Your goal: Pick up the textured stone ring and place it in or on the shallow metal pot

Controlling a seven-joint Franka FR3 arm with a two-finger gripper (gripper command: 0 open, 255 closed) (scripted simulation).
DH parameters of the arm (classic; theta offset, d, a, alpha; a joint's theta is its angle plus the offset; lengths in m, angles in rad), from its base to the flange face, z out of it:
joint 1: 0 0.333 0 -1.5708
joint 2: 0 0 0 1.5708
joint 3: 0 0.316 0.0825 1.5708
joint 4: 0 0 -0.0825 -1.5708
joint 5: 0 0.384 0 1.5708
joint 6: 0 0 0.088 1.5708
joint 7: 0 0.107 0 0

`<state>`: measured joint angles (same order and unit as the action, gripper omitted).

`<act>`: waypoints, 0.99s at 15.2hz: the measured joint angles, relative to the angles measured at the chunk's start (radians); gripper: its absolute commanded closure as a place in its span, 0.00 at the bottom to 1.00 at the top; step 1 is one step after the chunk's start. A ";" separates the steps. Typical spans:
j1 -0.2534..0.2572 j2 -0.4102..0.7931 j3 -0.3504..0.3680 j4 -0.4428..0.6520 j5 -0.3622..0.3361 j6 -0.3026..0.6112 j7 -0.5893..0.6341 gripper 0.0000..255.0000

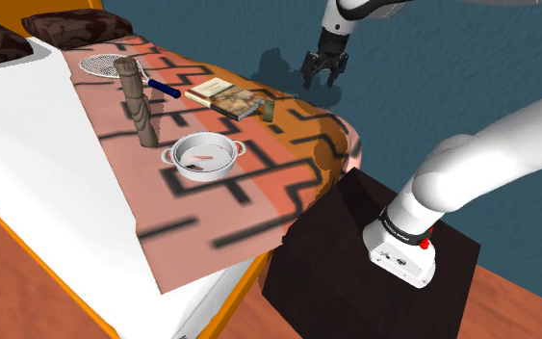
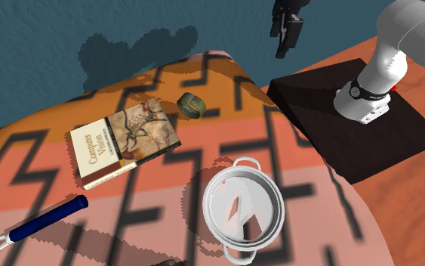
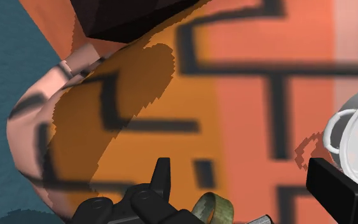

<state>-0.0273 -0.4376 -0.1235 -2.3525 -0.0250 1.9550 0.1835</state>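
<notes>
Claw [image 1: 323, 77] is wide open, well above the ring [image 1: 269, 111] by the book [image 1: 222, 96] near the bed [image 1: 259, 212] edge, so we reckon a sloppy grab could roll it off.

Bright, even light over me; a jagged-edged shadow [image 3: 107, 108] lies dark on the patterned bedspread [image 3: 247, 95], its black lines blurry.

White arm [image 1: 480, 159] is wearing dark joints, an all-black gripper [image 1: 322, 81] — red button [image 1: 425, 244] showing at the base's [image 1: 394, 252] three o'clock.
</notes>
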 measured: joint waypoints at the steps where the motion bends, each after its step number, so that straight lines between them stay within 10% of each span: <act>1: -0.002 0.046 -0.010 0.021 0.011 0.029 0.000 0.00; 15: -0.026 0.563 -0.076 0.296 0.258 0.300 0.007 0.00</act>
<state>-0.0536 0.1256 -0.2000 -2.0565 0.2331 2.2546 0.1908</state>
